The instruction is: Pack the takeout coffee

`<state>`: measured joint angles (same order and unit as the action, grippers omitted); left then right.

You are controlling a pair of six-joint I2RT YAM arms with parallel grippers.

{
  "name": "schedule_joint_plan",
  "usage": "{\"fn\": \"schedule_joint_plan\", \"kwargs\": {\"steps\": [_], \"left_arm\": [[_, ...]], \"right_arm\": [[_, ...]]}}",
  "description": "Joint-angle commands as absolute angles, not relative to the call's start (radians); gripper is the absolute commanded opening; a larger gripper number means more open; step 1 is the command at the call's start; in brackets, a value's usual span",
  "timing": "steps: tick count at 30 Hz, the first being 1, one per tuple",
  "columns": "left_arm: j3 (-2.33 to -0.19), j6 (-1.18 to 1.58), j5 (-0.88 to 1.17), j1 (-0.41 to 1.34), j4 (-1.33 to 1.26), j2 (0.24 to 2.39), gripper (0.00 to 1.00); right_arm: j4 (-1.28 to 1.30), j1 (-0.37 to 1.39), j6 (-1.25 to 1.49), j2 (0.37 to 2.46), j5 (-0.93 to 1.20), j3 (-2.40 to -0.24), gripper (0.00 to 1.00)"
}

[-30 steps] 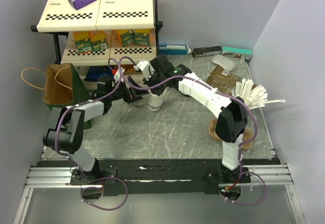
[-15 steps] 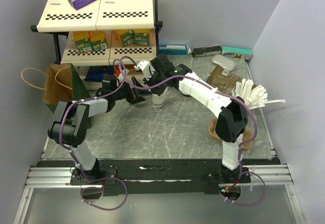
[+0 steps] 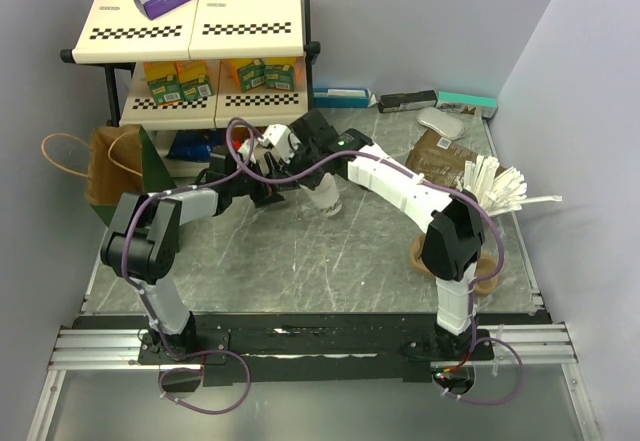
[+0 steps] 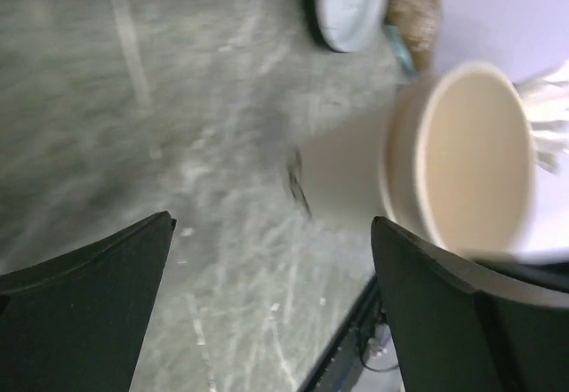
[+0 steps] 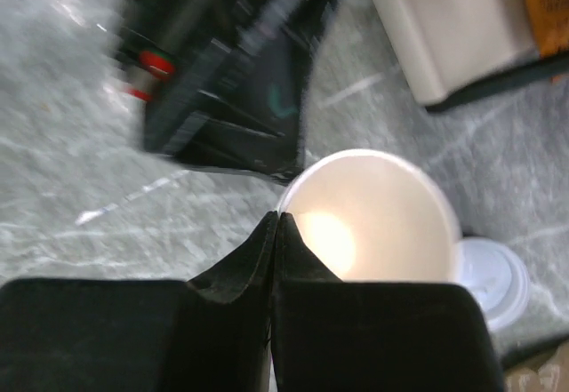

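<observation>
Where the right gripper pinches shut on its rim, the paper cup leans tilted, pale inside showing, with the shelf rack just behind and open marble table toward the arm bases. Just beside it the left gripper gapes wide, arm stretched low.

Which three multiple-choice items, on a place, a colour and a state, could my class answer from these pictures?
1. Where does the brown paper bag stand?
A) left of the shelf rack
B) on the rack's top
C) at the far right

2. What colour is the paper cup inside?
A) green
B) pale tan
C) black

3. How is the left claw?
A) shut on the bag
B) shut, empty
C) open wide

Answers: 1 A, the top view shows it left of the rack; 2 B, the left wrist view looks into it; 3 C, its fingers stand far apart.
</observation>
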<state>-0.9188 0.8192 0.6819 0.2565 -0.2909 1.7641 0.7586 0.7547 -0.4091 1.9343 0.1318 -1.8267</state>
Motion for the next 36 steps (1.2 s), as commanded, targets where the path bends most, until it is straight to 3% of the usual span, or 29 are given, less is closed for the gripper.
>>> {"fn": "schedule_joint_plan", "kwargs": {"steps": [1, 17, 18, 19, 20, 21, 24, 32, 36], "left_arm": [[-0.943, 0.782, 0.607, 0.261, -0.258, 1.79, 0.99], [-0.928, 0.713, 0.609, 0.249, -0.21, 1.717, 0.99], [-0.928, 0.709, 0.611, 0.249, -0.21, 1.713, 0.99], [-0.93, 0.706, 0.617, 0.249, -0.209, 1.71, 0.99], [-0.937, 0.703, 0.618, 0.249, -0.204, 1.709, 0.99], [-0.942, 0.684, 0.618, 0.249, -0.198, 1.709, 0.99], [-0.946, 0.646, 0.614, 0.249, -0.175, 1.689, 1.0], [-0.942, 0.534, 0.635, 0.249, -0.098, 1.618, 0.99], [-0.962, 0.509, 0.637, 0.249, -0.069, 1.602, 0.98]], "right_arm": [[0.726, 0.795, -0.414, 1.895, 0.189, -1.893, 0.0], [0.736, 0.787, -0.436, 1.852, 0.144, -1.867, 0.0], [0.745, 0.787, -0.449, 1.841, 0.153, -1.861, 0.02], [0.774, 0.782, -0.459, 1.835, 0.172, -1.856, 0.11], [0.793, 0.779, -0.471, 1.826, 0.175, -1.839, 0.22], [0.804, 0.772, -0.492, 1.792, 0.175, -1.821, 0.42], [0.798, 0.743, -0.54, 1.662, 0.178, -1.666, 0.55], [0.669, 0.729, -0.881, 1.14, 0.224, -0.989, 0.6], [0.652, 0.727, -1.057, 0.869, 0.221, -0.778, 0.61]]}}
